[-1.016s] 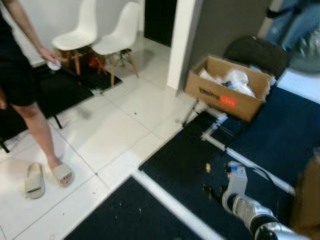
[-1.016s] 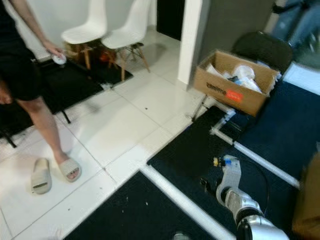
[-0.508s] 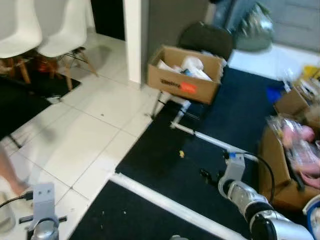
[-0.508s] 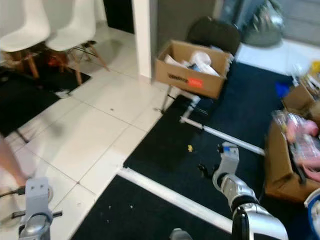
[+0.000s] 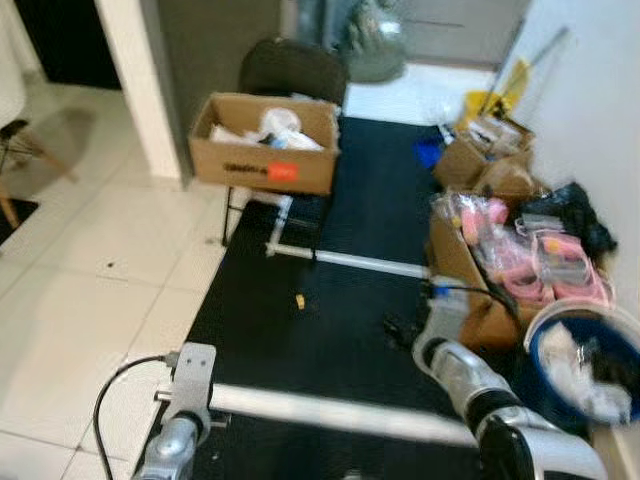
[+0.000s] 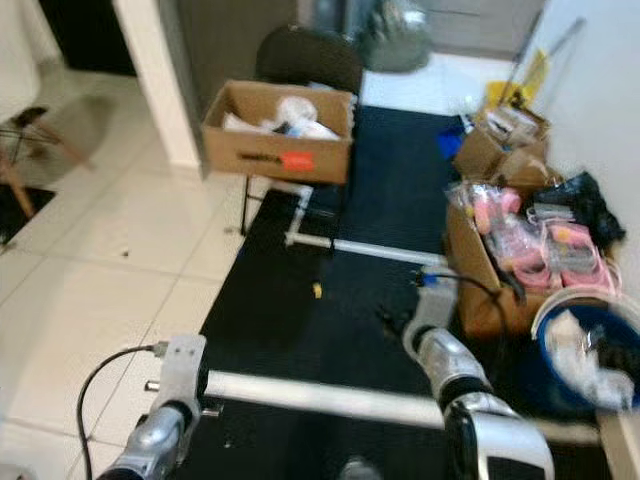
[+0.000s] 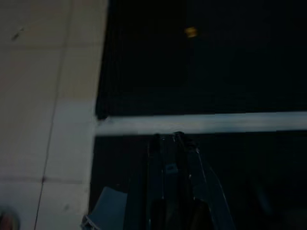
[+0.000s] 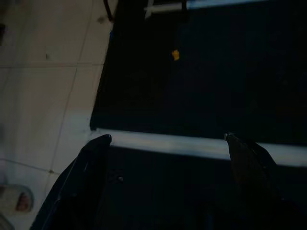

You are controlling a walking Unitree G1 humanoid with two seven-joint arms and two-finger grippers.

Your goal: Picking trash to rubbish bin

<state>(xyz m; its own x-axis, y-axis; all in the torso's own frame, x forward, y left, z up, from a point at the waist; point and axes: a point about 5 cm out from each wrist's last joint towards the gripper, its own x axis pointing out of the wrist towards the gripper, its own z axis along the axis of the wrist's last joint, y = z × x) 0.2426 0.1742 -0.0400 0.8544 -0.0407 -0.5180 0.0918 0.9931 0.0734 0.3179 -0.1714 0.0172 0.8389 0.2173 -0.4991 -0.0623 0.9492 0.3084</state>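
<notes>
A small yellow scrap (image 5: 298,300) lies alone on the dark carpet (image 5: 330,330), between the white floor strip (image 5: 340,412) and the chair-borne cardboard box (image 5: 263,155). Left gripper (image 7: 171,143): fingers pressed together. Right gripper (image 8: 168,139): fingers spread wide, empty.

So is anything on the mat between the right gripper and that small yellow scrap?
Nothing visible. The yellow scrap lies alone on the dark mat, past the white strip lying flat across it. The right gripper hangs above with its fingers spread wide.
</notes>
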